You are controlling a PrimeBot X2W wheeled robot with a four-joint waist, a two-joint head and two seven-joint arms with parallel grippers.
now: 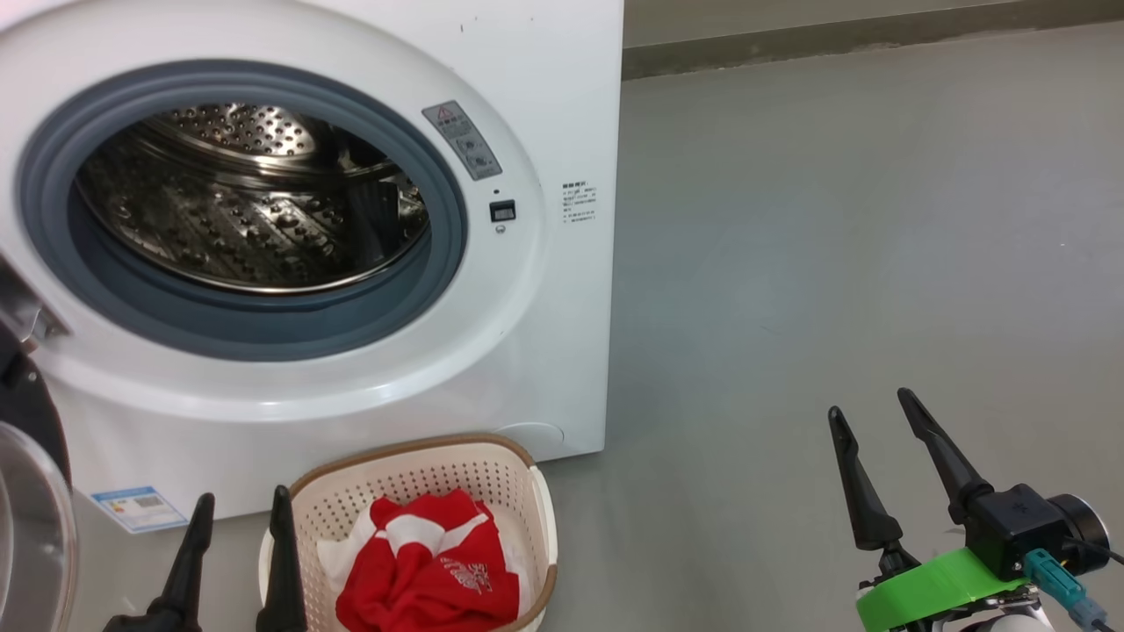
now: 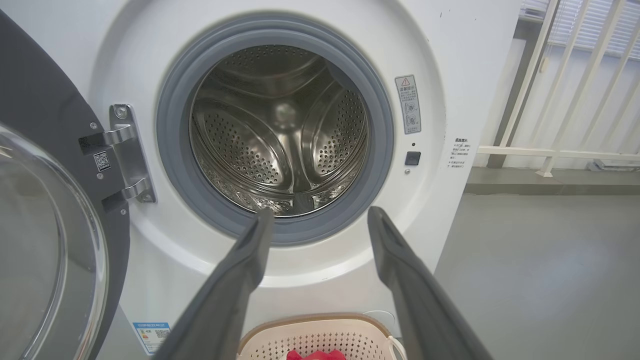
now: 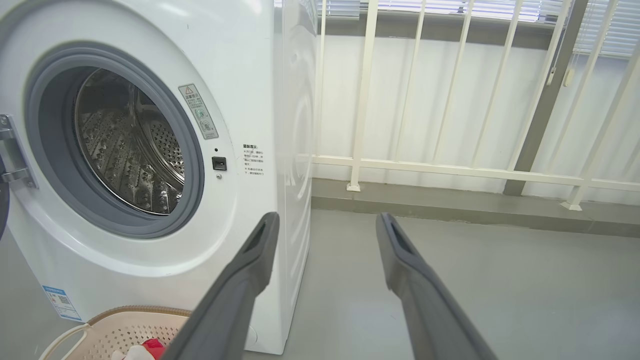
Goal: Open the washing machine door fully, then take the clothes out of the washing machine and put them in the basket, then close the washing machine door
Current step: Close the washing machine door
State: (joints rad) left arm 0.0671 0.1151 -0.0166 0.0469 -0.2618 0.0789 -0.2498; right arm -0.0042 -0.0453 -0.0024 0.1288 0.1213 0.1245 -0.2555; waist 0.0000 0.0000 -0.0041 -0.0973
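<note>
The white washing machine (image 1: 544,114) stands with its steel drum (image 1: 255,202) bare of cloth. Its door (image 2: 45,240) hangs swung wide at the left, glass bowl facing me, also at the head view's left edge as the door (image 1: 26,518). On the floor in front sits the cream basket (image 1: 527,491) holding the red and white clothes (image 1: 430,562). My left gripper (image 1: 241,513) is open with nothing between its fingers, just left of the basket. My right gripper (image 1: 874,404) is open over bare floor, well right of the machine.
Grey floor (image 1: 834,246) stretches to the right of the machine. A white railing (image 3: 450,165) and a low kerb (image 3: 450,210) run behind it. The door's metal hinge (image 2: 125,155) sits on the machine's left front.
</note>
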